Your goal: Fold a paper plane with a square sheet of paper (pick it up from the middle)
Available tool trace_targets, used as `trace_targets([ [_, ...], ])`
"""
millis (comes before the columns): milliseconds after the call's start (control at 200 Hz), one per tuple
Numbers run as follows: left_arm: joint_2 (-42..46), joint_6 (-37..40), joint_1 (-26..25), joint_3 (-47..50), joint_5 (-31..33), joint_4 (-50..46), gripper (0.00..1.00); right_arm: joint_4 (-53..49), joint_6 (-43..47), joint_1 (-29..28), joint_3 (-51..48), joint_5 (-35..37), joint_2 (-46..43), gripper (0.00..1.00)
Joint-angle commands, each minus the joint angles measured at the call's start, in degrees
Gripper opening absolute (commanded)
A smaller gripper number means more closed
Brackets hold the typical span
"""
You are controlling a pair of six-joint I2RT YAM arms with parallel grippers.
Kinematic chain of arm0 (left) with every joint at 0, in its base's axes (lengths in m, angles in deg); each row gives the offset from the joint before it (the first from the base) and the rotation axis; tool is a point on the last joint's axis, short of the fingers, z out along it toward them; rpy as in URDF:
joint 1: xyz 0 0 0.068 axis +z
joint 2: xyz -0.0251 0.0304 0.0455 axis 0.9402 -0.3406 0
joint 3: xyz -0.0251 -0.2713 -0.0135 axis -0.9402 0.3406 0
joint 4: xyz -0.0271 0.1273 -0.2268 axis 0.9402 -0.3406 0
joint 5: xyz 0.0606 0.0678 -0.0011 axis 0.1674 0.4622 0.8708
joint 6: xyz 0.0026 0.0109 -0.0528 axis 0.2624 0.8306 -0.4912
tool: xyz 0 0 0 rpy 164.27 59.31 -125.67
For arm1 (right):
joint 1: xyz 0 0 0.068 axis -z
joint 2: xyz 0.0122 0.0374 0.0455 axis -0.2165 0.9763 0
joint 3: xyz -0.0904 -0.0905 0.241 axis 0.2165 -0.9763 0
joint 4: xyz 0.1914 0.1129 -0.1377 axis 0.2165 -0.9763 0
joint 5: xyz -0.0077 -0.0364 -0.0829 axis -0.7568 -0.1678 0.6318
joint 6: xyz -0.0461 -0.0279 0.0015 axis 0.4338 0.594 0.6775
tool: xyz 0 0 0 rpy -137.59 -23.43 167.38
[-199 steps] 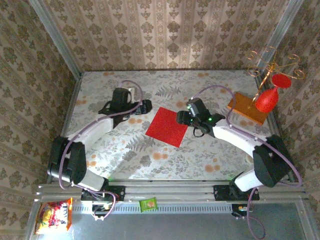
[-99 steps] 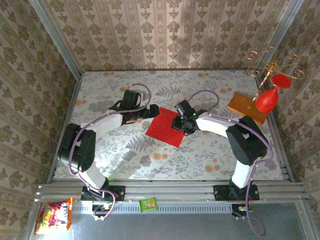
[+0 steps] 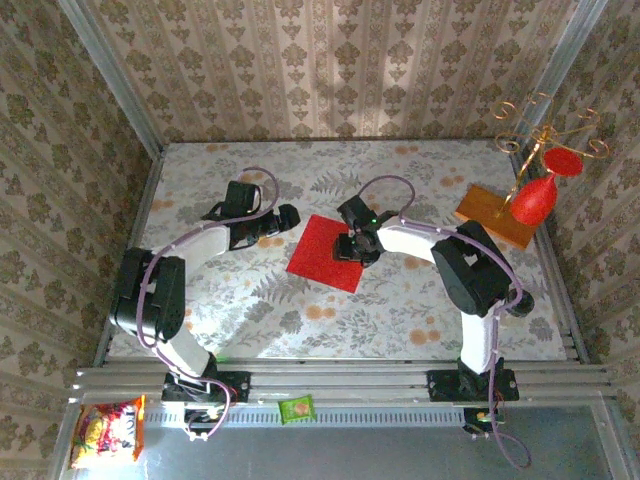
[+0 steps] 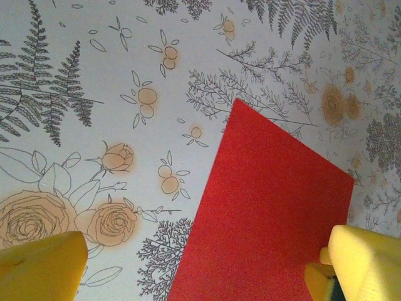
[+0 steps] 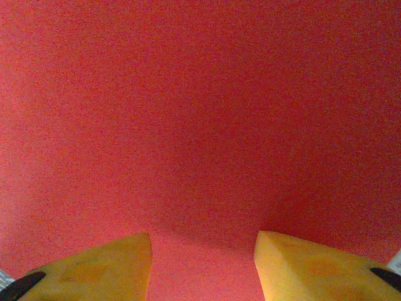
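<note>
Well, starting at the lower left of the overhead view, a bright snack packet [image 3: 105,432] lies below the metal rail, off the desk [image 3: 420,320]. A small green packet [image 3: 297,408] sits on the rail a little further right.

Up on the flowered desk the left arm reaches in from the left of the frame. The left claw [image 3: 285,217] hangs just beside the upper left edge of the square sheet of paper [image 3: 318,262], spread wide. From its own camera the two yellow fingers [image 4: 44,266] sit at the bottom corners of the frame, far apart. The red sheet lies flat on the flower pattern between and beyond them, one corner pointing toward the top of the frame.

The sheet itself is in the middle of the desk, turned slightly askew and lying flat.

The right claw [image 3: 352,245] is down over the right part of the sheet, its arm bending in from the lower right. Seen from its wrist, the two yellow fingertips [image 5: 94,263] stand partly apart with a strip of red between them. They grip nothing that I can see, and whether the tips touch the paper I cannot tell.

Farther right, near the upper right corner of the desk, an orange-brown wooden board [image 3: 490,215] lies flat. A red goblet-shaped ornament [image 3: 533,200] shows at its right end, with gold wire loops [image 3: 548,130] above it in the frame.
</note>
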Motion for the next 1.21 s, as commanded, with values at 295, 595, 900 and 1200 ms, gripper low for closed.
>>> trace_targets([
  [295, 1.02, 1.25, -1.45, -0.42, -0.09, -6.20, 0.98, -5.61, 16.91, -2.44, 0.40, -13.41, 1.84, 0.50],
  [595, -0.74, 2.54, -8.94, -3.58, 5.85, -16.03, 0.98, 2.90, 2.19, -2.79, -3.72, -8.92, -9.19, 0.62],
  [900, -4.80, 11.26, -16.77, -10.62, 11.60, -28.15, 1.00, 2.37, -10.50, 3.26, -15.90, 4.65, -20.16, 0.79],
  [1200, -14.63, 18.32, -22.63, -21.09, 13.56, -36.62, 1.00, 4.03, -13.32, 7.88, -21.69, 5.69, -24.48, 0.86],
])
